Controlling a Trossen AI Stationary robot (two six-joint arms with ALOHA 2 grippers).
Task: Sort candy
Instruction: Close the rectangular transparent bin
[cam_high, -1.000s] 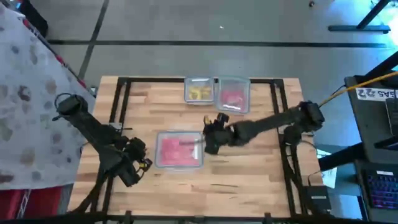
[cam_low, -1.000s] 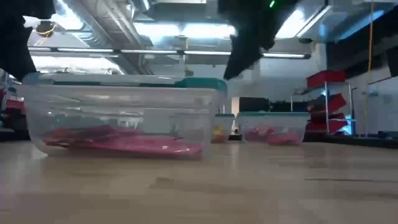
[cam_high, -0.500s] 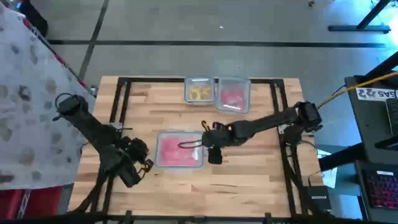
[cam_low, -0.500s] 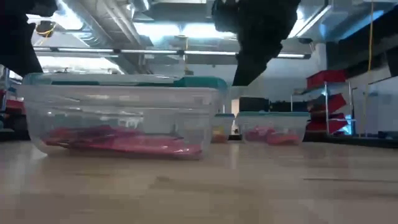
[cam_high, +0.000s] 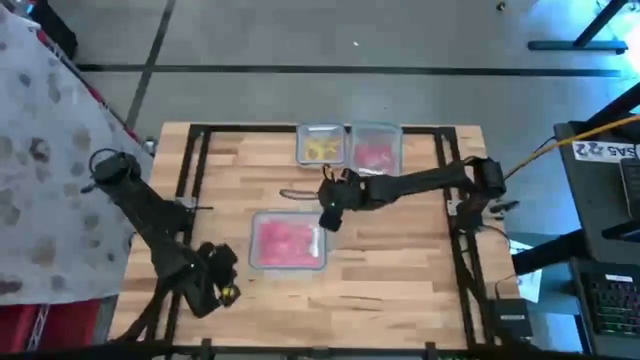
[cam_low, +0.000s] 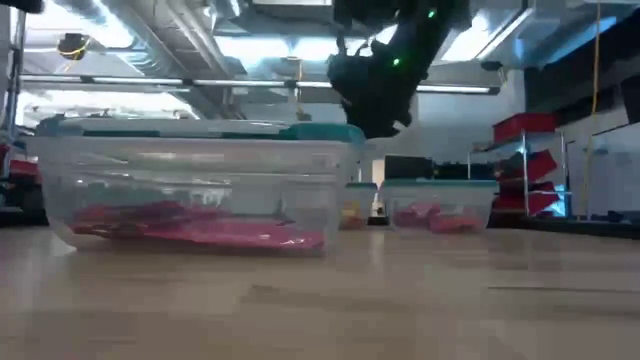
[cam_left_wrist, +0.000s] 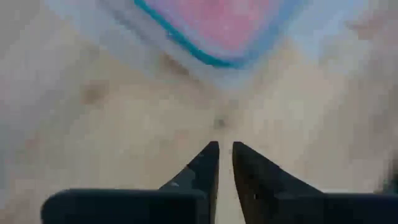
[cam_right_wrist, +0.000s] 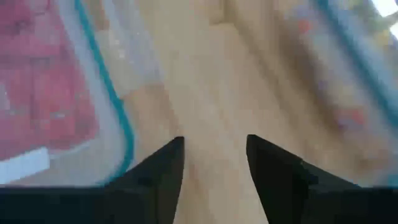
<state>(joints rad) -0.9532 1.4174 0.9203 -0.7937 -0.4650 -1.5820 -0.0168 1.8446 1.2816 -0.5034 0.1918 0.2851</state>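
- The right gripper (cam_high: 329, 212) hangs above the wooden table (cam_high: 400, 270), its 2 fingers (cam_right_wrist: 158, 177) parted with bare wood showing between them; nothing is held
- Just beside it, toward the near edge of the table, stands the large clear tub (cam_high: 288, 241) with a teal rim; the candy (cam_high: 288, 240) inside is a flat layer of red and pink packets; in the right wrist view the tub's teal edge (cam_right_wrist: 112, 106) runs close past 1 finger
- Beyond the right gripper, at the far edge, 2 small clear tubs sit side by side and touching: the yellow tub (cam_high: 320, 146) holds tiny yellow pieces, the pink tub (cam_high: 374, 152) holds pink sweets
- The left gripper (cam_high: 222, 291) moves quickly in the air near the table's front left corner, apart from the large tub's corner; its fingers (cam_left_wrist: 205, 165) are nearly together with only a thin slit between, gripping nothing
- The table is pale butcher-block planks with a black frame (cam_high: 195, 160) along its sides
- A patterned cloth (cam_high: 45, 160) lies off the table's left side; a grey floor lies around it
- The low view shows ceiling strip lights (cam_low: 270, 48), and red bins (cam_low: 525, 150) on shelves at the room's right
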